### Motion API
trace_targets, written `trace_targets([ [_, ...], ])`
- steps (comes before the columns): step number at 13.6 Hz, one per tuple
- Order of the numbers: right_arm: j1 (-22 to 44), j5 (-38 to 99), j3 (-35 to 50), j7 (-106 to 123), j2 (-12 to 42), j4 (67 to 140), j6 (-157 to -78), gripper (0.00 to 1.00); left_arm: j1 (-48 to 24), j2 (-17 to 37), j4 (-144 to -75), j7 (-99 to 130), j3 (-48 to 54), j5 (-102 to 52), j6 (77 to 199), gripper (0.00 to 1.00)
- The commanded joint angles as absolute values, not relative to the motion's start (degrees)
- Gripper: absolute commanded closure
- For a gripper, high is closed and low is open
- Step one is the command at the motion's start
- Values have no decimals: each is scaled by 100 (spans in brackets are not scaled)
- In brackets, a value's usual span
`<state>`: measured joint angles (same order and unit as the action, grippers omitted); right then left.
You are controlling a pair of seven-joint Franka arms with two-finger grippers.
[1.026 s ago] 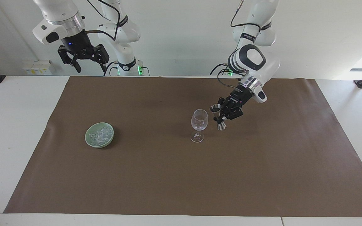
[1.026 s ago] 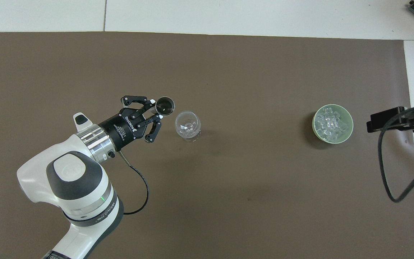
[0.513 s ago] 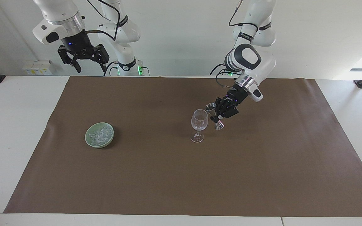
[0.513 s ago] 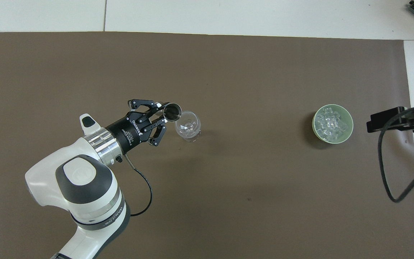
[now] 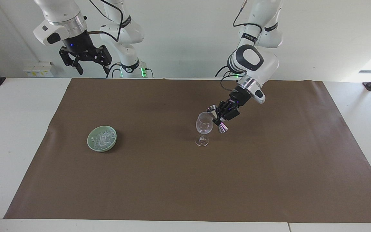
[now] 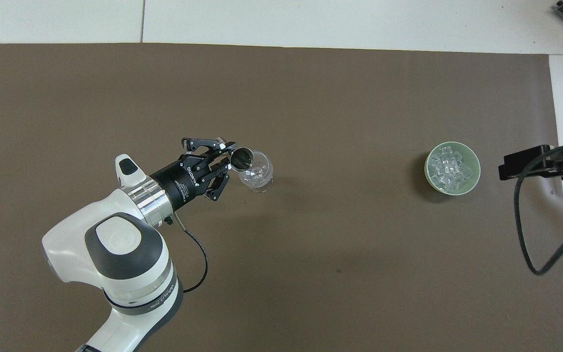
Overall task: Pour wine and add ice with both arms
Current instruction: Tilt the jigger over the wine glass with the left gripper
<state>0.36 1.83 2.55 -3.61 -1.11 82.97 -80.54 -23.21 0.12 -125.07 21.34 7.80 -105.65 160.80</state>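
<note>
2 white arms (image 6: 110,264), black cables, silver wrist rings, black hands

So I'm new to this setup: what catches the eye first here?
The left gripper holds a small metal measuring cup, tipped at the rim of the wine glass mid-mat. A green bowl of ice sits toward the right arm's end, where the right gripper waits open, raised.

White lettering marks the left claw (image 6: 223,161), too small to read.
</note>
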Motion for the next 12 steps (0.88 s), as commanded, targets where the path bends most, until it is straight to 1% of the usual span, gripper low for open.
trace_targets([
  [1,53,220,220,-299,-211,8429,-8112,0,-2574,167,-12305,2021,703,-10389,16461,100],
  [4,53,220,211,-299,-211,8429,-8112,0,-2601,211,-12234,1926,703,-10327,16567,100],
  [12,53,220,211,-299,-211,8429,-8112,0,-2637,246,-12234,1758,712,-9589,16629,100],
])
